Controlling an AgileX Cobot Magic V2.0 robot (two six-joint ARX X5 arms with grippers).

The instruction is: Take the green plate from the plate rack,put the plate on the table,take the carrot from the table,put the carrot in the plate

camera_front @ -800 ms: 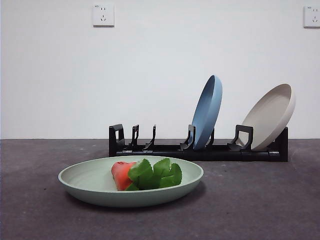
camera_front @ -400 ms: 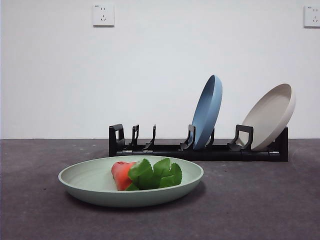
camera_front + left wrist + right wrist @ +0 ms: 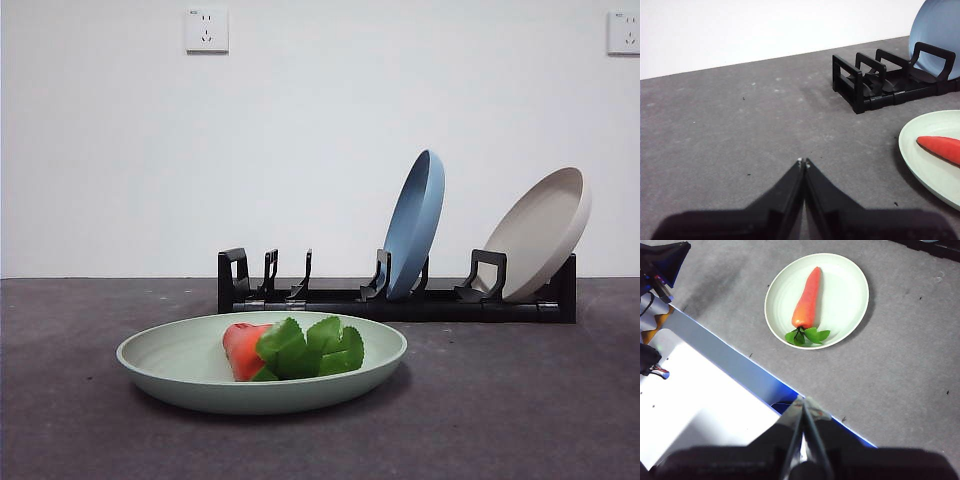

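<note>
- wide shallow matte sage-green plate (image 3: 190, 375) sits flat on the dark grey speckled table (image 3: 520, 400), in front of the long low black plastic plate rack (image 3: 330, 297) and apart from it
- stubby orange-red toy carrot (image 3: 243, 349) with bright green leaves lies inside the green plate, leaf end toward the camera in the front view (right wrist view shows it lying along the plate's middle (image 3: 806, 298))
- rack's slots at the end nearest the green plate are bare; an upright blue round plate (image 3: 415, 225) stands in a middle slot, a beige round plate (image 3: 545, 233) leans tilted at the far end
- left gripper (image 3: 803, 162) hangs over bare table beside the green plate, jaws clenched tip to tip, grasping nothing
- right gripper (image 3: 804, 401) is high over the table edge, well apart from the plate, jaws pressed together, empty
- white wall socket (image 3: 206, 30) on the wall behind
</note>
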